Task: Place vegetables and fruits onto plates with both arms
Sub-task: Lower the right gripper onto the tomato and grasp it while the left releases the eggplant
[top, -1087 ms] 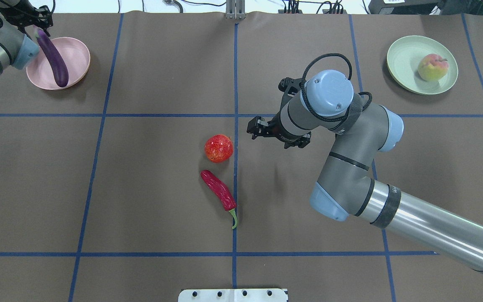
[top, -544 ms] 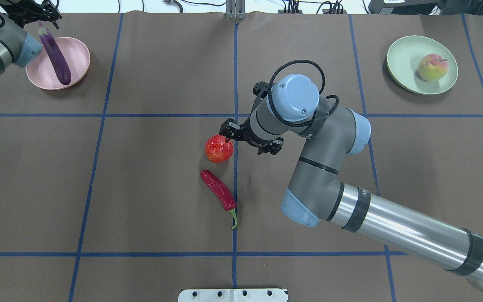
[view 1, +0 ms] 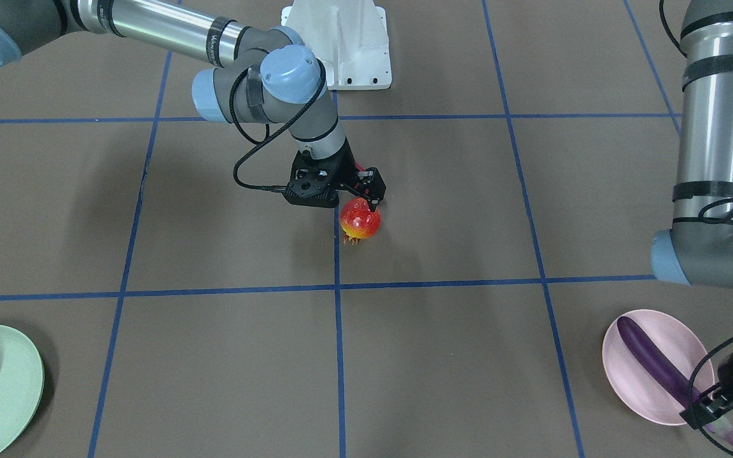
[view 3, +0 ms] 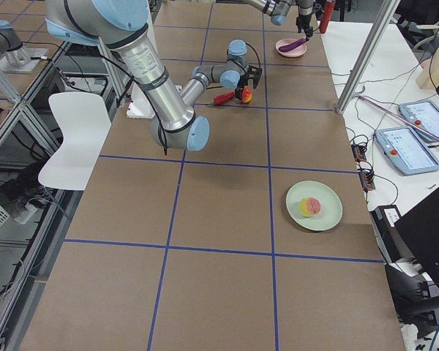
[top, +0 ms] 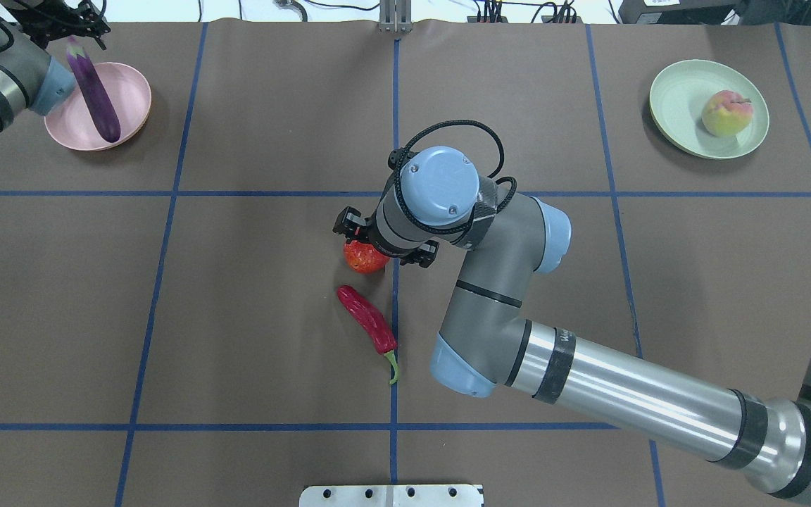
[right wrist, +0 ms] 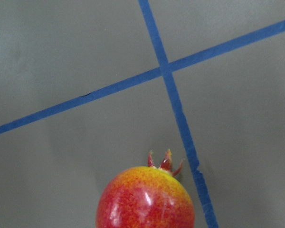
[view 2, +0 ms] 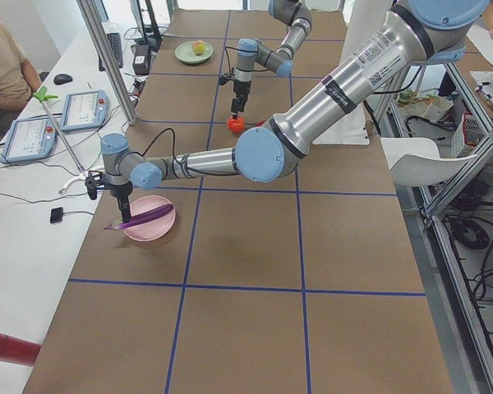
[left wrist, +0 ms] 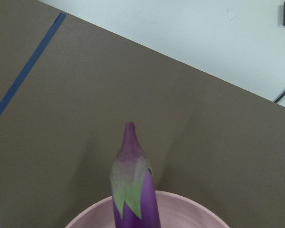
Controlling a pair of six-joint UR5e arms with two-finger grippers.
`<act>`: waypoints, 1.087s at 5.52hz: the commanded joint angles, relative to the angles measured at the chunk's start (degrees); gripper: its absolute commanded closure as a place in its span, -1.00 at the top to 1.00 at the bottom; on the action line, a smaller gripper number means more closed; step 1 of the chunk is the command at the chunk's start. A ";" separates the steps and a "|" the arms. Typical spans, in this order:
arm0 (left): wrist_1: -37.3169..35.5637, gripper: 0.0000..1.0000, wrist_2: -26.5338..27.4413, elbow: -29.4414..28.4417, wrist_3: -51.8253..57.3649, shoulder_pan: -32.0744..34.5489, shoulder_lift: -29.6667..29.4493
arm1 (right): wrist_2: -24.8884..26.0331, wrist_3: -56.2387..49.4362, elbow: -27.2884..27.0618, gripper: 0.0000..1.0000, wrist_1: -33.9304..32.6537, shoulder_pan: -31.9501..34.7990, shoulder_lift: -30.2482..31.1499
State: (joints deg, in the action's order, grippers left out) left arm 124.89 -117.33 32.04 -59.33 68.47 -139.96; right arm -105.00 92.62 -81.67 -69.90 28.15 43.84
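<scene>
The red-and-yellow pomegranate (top: 363, 259) sits on the table near the middle. My right gripper (view 1: 361, 201) is open and hangs just over it, fingers to either side; the right wrist view shows the pomegranate (right wrist: 146, 197) close below. The red chili (top: 367, 324) lies just in front of it. The purple eggplant (top: 96, 98) lies slanted on the pink plate (top: 131, 91), its cap end past the rim. My left gripper (view 1: 704, 410) is open just over it near the cap (left wrist: 130, 183). The peach (top: 727, 113) sits on the green plate (top: 680, 91).
The white robot base (top: 391, 495) stands at the near table edge. Blue tape lines (top: 395, 127) cross the brown table cover. An operator (view 2: 4, 66) and tablets (view 2: 84, 108) are on a side desk beyond the pink plate's end.
My right arm has swung left, from right of the pomegranate to directly over it. My left gripper has shifted slightly toward the far edge and opened.
</scene>
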 commanded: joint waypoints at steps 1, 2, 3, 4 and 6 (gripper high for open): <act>-0.17 1.00 0.09 1.26 -0.09 -0.44 0.39 | 0.59 0.54 2.64 1.00 0.12 -0.38 -1.90; -0.35 1.00 0.17 2.92 -0.17 -0.53 1.00 | 0.59 0.54 4.05 1.00 0.12 -0.38 -2.44; -0.87 1.00 0.09 4.68 -0.87 -0.53 1.01 | 0.50 0.63 4.06 0.77 0.12 -0.38 -2.44; -4.01 1.00 -0.17 10.26 -4.36 -0.79 1.62 | 0.50 0.63 4.06 -0.23 0.12 -0.29 -2.44; -11.92 1.00 -11.60 29.82 -16.78 -3.86 6.87 | -0.46 0.63 2.85 -1.00 0.12 0.84 -3.05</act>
State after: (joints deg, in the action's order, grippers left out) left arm 116.18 -122.86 53.24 -69.40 65.66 -135.33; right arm -104.94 93.13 -77.93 -69.77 28.23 41.28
